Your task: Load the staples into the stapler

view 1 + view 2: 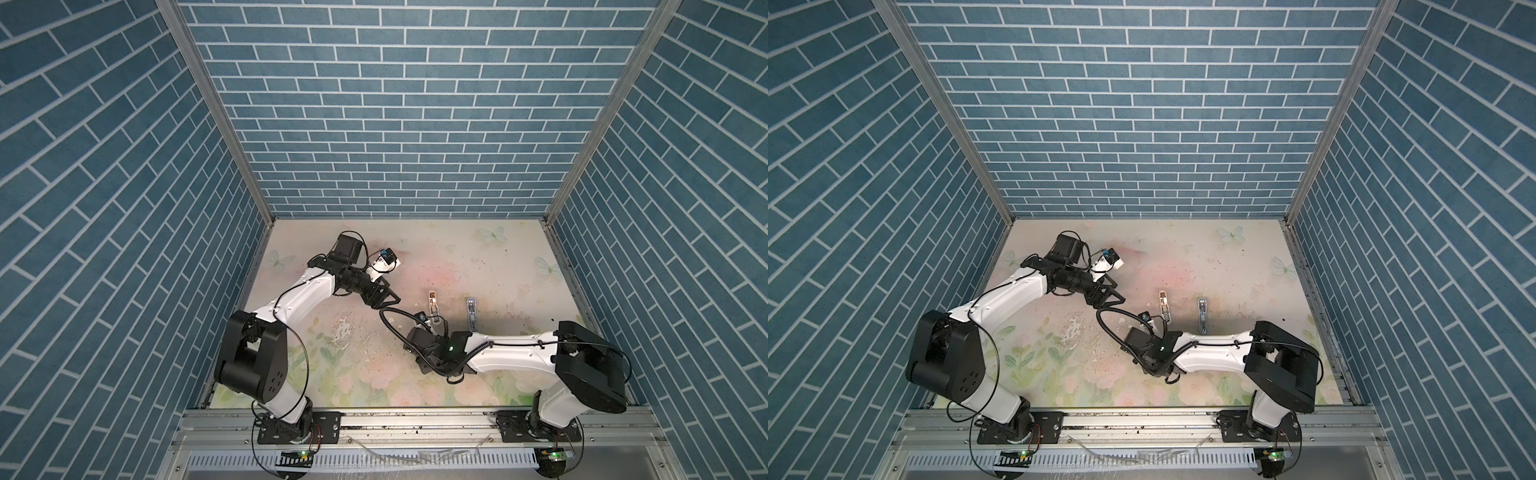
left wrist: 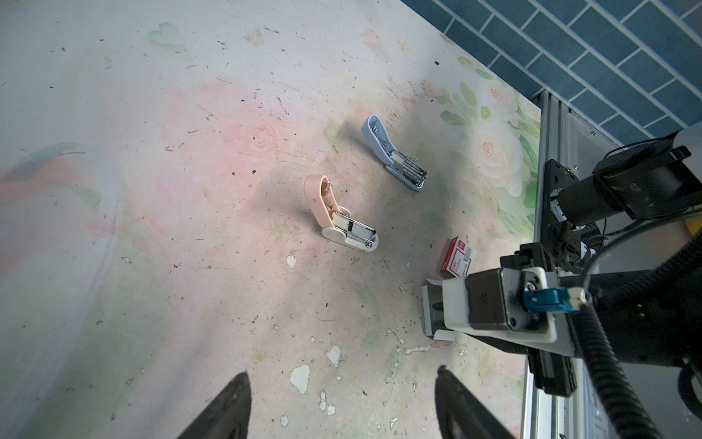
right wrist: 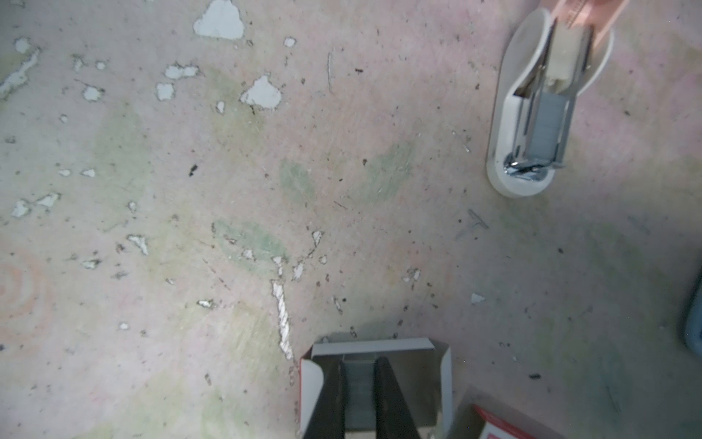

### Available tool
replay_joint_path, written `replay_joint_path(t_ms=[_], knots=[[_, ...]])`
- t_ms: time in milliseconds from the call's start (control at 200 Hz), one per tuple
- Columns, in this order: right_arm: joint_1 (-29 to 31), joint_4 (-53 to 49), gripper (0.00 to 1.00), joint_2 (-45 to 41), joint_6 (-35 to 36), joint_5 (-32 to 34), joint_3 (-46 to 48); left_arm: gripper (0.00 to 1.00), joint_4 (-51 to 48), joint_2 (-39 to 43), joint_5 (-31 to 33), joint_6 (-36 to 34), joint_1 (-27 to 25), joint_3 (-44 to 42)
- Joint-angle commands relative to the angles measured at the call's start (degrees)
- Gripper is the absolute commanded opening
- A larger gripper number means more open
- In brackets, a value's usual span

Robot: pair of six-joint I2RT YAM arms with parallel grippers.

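Observation:
In the right wrist view my right gripper (image 3: 359, 365) reaches into the small grey tray (image 3: 437, 380), shut on a silvery strip of staples (image 3: 359, 387) held between its two fingers. The red-and-white staple box (image 3: 505, 425) lies right beside the tray. The pink-and-white stapler (image 3: 539, 114) lies swung open a short way ahead, with staples showing in its metal channel. In the left wrist view my left gripper (image 2: 342, 374) hangs open over bare mat, well short of the pink stapler (image 2: 338, 216). In both top views the tray and staples are hidden under the right wrist.
A light blue stapler (image 2: 395, 159), also open, lies beyond the pink one (image 1: 433, 307), to its right (image 1: 471, 311) in a top view. The mat is scuffed, with white chips. Blue brick walls enclose three sides, and an aluminium rail (image 1: 415, 424) runs along the front.

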State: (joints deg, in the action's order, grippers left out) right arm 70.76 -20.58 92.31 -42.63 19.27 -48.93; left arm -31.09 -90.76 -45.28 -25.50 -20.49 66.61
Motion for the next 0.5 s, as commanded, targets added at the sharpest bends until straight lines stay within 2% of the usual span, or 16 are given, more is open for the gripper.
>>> replay_joint_path(t_ms=[0,495], knots=[[-0.15,-0.03,0.10,-1.59,-1.22,0.89,0.31,0.77,-0.46,-0.65,-1.13,-0.46,0.16,-0.43],[-4.81,2.69,0.10,-10.48,-0.10,-0.54,4.01,0.77,-0.55,-0.04,-1.13,-0.52,0.11,-0.43]])
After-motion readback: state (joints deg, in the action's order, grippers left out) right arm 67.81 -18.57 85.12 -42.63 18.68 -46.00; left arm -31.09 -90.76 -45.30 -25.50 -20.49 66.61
